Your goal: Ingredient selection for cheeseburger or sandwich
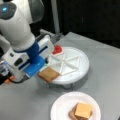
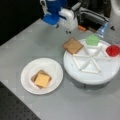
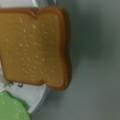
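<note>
The gripper (image 1: 41,65) hangs over the near edge of the white divided tray (image 1: 82,67), beside a toast square (image 1: 48,74) that overhangs the tray's rim on a front view's left. In a front view the same toast square (image 2: 73,45) sits at the tray (image 2: 110,72) edge, with the gripper (image 2: 62,23) up and to its left. The wrist view is filled by the toast square (image 3: 35,47), with the green leaf piece (image 3: 11,107) at the lower left corner. The jaws are open, not clenched on the toast.

On the white paper plate (image 1: 62,105) the sandwich stack (image 1: 81,111) is part built: a yellow-orange cheese square (image 2: 42,80) lies on top of a brown piece, well apart from the tray. The red disc (image 2: 113,50) and the green leaf piece (image 2: 92,40) remain at the tray's rim.

The likely risk is the toast's seat: it juts past the rim, so a loose or off-centre hold could tip it onto the grey counter (image 2: 30,40). A skewed carry could also land it crooked on the cheese.

What lies under the cheese is hard to make out — toast, patty or both.
</note>
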Available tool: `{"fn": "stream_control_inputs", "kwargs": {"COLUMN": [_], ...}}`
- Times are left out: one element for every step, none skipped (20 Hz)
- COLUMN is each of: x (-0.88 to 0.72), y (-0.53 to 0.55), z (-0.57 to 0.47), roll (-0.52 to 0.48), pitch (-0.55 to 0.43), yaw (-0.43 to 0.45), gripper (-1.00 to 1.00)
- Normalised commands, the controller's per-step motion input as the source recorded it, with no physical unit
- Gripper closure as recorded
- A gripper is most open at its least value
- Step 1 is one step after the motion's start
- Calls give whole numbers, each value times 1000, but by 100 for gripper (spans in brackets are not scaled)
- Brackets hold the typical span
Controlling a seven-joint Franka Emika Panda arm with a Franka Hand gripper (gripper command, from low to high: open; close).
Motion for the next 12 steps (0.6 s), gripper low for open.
{"fn": "stream_control_inputs", "kwargs": {"x": [118, 108, 102, 94, 86, 84, 87, 101, 113, 128, 136, 137], "y": [-266, -231, -160, -136, -110, -87, -80, -73, -73, -81, -86, -93], "z": [-153, -140, -74, -58, -30, 4, 18, 34, 34, 30, 15, -16], "roll": [627, 659, 676, 639, 701, 738, 695, 733, 726, 666, 629, 618], "pitch": [-13, -33, -40, -31, -44, -63, -56, -79, -84, -74, -71, -70], "yaw": [33, 25, 19, 20, 6, -1, 5, -14, -24, -15, -15, -20], "gripper": [-100, -100, -100, -100, -100, -100, -100, -100, -100, -100, -100, -100]}}
